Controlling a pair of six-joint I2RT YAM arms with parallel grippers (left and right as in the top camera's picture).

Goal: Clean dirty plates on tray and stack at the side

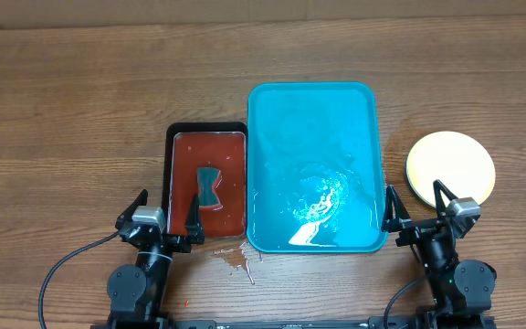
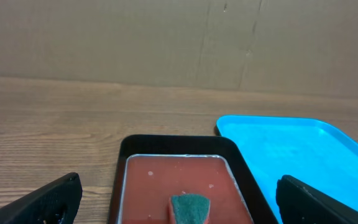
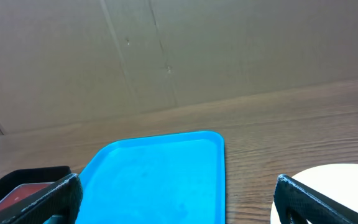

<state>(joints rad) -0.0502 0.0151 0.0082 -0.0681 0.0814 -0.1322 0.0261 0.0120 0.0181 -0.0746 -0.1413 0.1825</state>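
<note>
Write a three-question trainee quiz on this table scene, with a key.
1. True or false: a plate lies on the large turquoise rectangular plastic tray.
2. Multiple choice: the green sponge lies in A) the turquoise tray, B) the small black tray of red liquid, C) a white bowl.
3. Fill in: the round pale-yellow plastic plate sits on the table at the turquoise tray's ____ side, by the robot's own sides.
Key: 1 false; 2 B; 3 right.
</note>
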